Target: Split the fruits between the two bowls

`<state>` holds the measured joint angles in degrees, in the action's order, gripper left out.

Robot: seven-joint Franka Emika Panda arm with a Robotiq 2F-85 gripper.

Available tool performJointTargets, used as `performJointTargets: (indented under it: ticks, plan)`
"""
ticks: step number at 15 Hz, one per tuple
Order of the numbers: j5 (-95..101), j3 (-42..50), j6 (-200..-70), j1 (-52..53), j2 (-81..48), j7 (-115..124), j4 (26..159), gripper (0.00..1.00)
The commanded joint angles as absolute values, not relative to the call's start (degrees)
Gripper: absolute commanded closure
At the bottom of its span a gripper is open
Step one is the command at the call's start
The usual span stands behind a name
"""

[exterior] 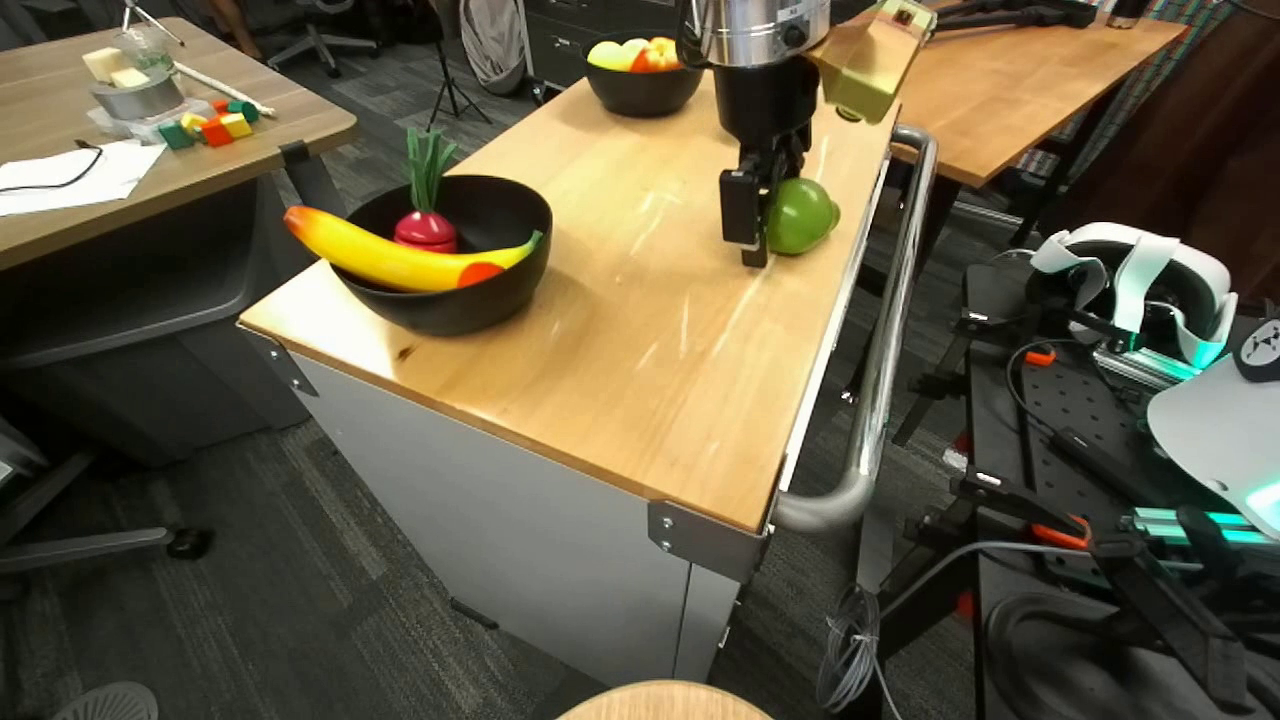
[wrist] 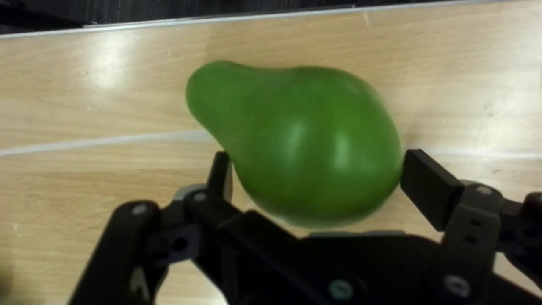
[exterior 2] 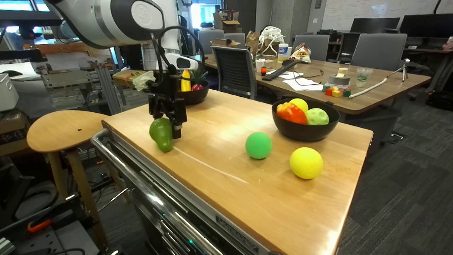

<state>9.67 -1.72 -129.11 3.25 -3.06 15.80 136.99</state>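
A glossy green pear-shaped fruit (wrist: pixel 305 140) lies on the wooden top near its railed edge. My gripper (wrist: pixel 316 169) is lowered over it with the jaws spread wide, one finger on either side; the right finger (wrist: pixel 432 186) appears to touch the fruit, while a thin gap shows by the left one. A black bowl (exterior: pixel 440 318) holds the yellow banana (exterior: pixel 390 258) and a red radish-like piece (exterior: pixel 425 230). In the second black bowl (exterior 2: pixel 306 134) sit an orange-red piece (exterior 2: pixel 292 113), a yellow one (exterior 2: pixel 299 104) and a pale green one (exterior 2: pixel 317 117). A round green piece (exterior 2: pixel 258 145) and a round yellow piece (exterior 2: pixel 306 163) rest outside it.
A metal handle rail (exterior: pixel 885 330) runs along the cart's side, close to the gripper. A wooden stool (exterior 2: pixel 63 131) stands beyond the cart's end. A separate table (exterior 2: pixel 375 92) with papers, tape and small blocks is alongside.
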Motion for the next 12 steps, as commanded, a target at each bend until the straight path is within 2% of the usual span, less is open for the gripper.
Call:
performJointTargets:
  ticks: [1, 4, 6, 12]
  plan:
    - [6.9, -2.6, -124.2, 3.4, 1.9, 10.5, 138.2, 0.00]
    - [7.8, -2.8, -122.1, 3.3, 2.2, 10.1, 137.9, 0.00]
    - [8.6, -2.8, -120.7, 3.1, 0.8, 10.9, 137.2, 0.04]
    - [8.0, -2.4, -118.7, 3.1, -5.3, 11.3, 136.3, 0.00]
